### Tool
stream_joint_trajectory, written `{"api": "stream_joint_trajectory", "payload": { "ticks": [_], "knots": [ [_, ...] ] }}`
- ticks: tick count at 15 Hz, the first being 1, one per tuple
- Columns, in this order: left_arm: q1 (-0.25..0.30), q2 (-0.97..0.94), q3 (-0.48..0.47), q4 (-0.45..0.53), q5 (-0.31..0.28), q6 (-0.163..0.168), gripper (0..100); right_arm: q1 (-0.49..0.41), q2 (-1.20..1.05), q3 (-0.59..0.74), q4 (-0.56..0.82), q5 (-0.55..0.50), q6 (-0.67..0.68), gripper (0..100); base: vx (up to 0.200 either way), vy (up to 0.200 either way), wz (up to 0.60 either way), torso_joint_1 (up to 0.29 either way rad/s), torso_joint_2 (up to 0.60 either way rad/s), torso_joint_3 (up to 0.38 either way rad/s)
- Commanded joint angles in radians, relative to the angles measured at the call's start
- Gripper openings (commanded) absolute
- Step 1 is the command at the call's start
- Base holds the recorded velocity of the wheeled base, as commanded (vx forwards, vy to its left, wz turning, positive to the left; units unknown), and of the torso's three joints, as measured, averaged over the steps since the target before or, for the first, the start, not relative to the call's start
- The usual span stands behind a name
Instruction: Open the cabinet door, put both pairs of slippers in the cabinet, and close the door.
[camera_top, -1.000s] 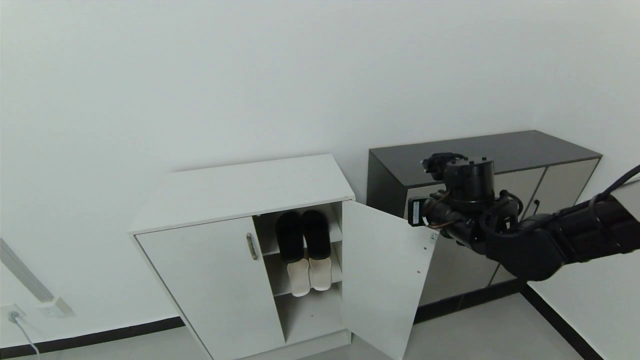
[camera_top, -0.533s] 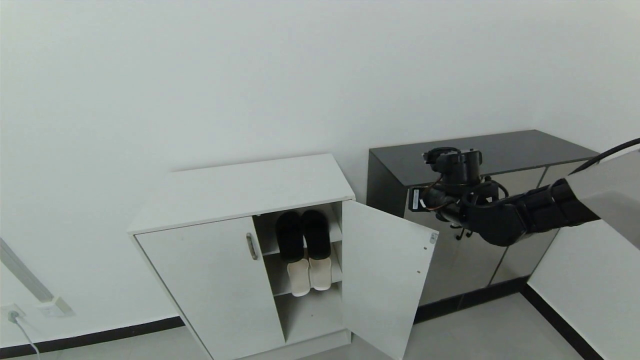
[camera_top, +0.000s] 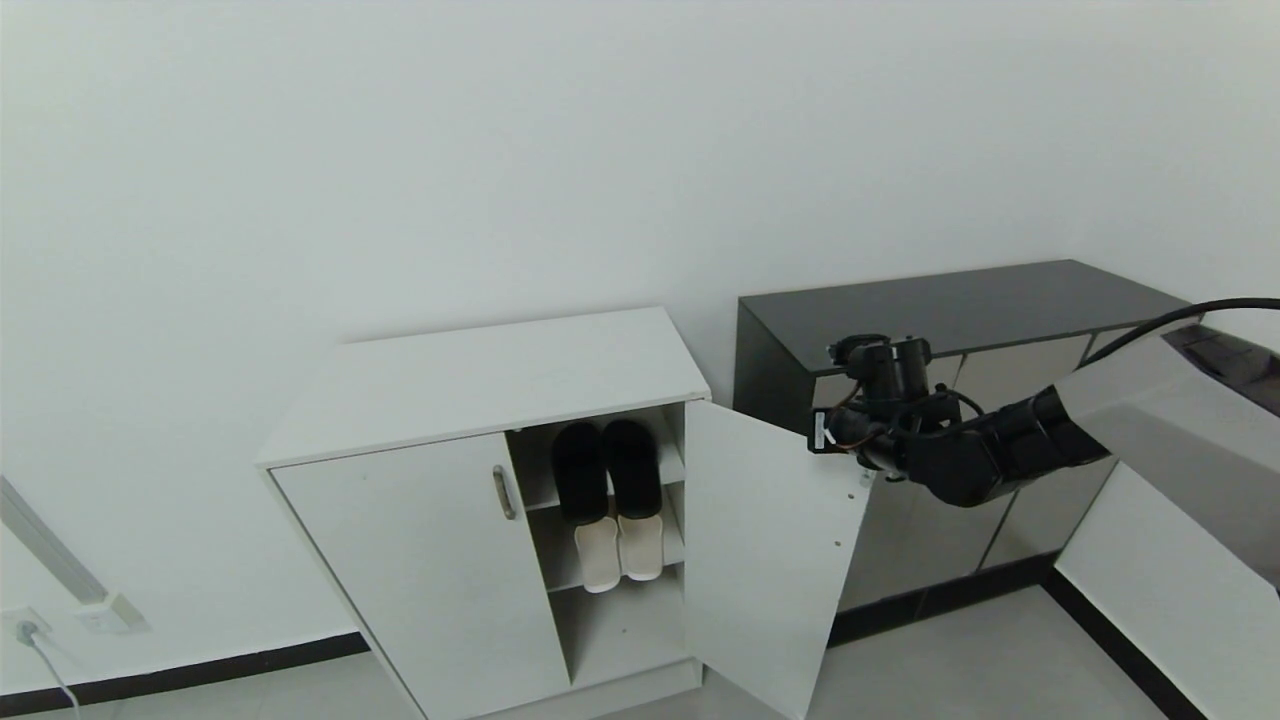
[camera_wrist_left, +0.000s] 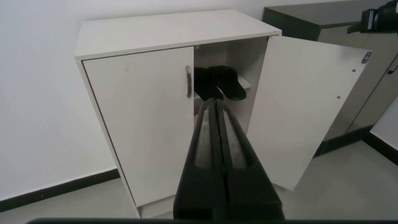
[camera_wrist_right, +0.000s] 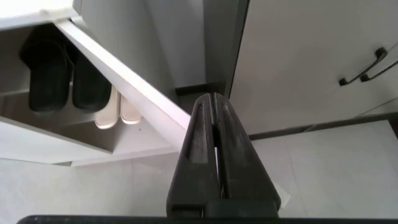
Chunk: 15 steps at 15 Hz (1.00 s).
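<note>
The white cabinet stands against the wall, its left door closed and its right door swung open. Inside, a black pair of slippers lies on the upper shelf and a white pair on the shelf below. My right arm's wrist hangs just behind the open door's top outer corner. The right gripper is shut with nothing in it, close to the door's edge. My left gripper is shut and empty, held in front of the cabinet's middle, below the left door's handle.
A dark cabinet with grey doors and dark handles stands right of the white one, behind my right arm. A wall socket with a cable sits low at the far left. Bare floor lies before both cabinets.
My right arm has shifted slightly left and down, keeping its wrist by the open door's top outer corner. The door and slippers have not moved.
</note>
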Motion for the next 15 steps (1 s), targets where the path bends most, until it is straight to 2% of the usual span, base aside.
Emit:
{"api": "stream_joint_trajectory", "payload": {
  "ticks": [1,6,15],
  "knots": [
    [0.001,0.001,0.0,0.0,0.0,0.0,0,-0.001,0.024,-0.007,-0.002,0.004,0.0,0,0.0,0.0,0.0,0.0,0.0,0.0],
    [0.001,0.001,0.0,0.0,0.0,0.0,0,0.013,0.031,-0.002,0.003,0.007,0.021,0,0.0,0.0,0.0,0.0,0.0,0.0],
    [0.001,0.001,0.0,0.0,0.0,0.0,0,0.117,-0.03,0.095,0.0,0.007,0.052,0,0.0,0.0,0.0,0.0,0.0,0.0]
  ]
}}
